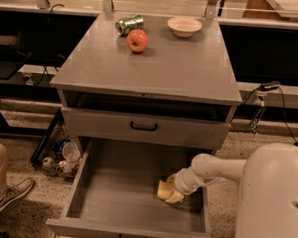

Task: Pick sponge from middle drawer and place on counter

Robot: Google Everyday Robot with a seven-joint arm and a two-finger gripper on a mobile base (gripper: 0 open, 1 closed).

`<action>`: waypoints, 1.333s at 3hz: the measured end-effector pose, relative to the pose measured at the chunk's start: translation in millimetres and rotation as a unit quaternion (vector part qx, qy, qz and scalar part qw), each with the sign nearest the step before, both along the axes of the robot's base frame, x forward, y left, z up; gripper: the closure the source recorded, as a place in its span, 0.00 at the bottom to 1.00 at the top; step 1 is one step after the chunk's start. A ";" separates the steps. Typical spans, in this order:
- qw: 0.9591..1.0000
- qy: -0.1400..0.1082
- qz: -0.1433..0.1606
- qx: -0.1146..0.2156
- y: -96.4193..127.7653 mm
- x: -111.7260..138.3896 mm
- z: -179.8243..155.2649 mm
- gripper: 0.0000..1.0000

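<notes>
The sponge (162,189), a pale-yellow block, lies on the floor of the open middle drawer (114,202), right of centre. My gripper (172,193) reaches down into the drawer from the right on a white arm and sits right at the sponge, touching or partly covering its right side. The grey counter (161,74) is the cabinet's top, above the drawer.
On the counter's far part stand a red apple (137,41), a green can (130,25) on its side and a cream bowl (184,26). A shut grey drawer front (143,126) sits above the open drawer. My white body (272,197) is at the right. A person's shoe (7,196) is at the left.
</notes>
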State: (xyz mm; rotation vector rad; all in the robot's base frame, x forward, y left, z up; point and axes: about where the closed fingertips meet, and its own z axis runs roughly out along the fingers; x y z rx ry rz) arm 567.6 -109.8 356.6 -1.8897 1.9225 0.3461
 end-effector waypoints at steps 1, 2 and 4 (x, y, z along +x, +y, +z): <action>1.000 -0.007 -0.002 0.008 -4.2 -2.3 9.2 0.72; 0.999 -0.029 -0.004 0.039 -12.6 -11.3 39.9 0.95; 0.986 -0.103 0.019 0.127 -49.0 -50.1 147.6 1.00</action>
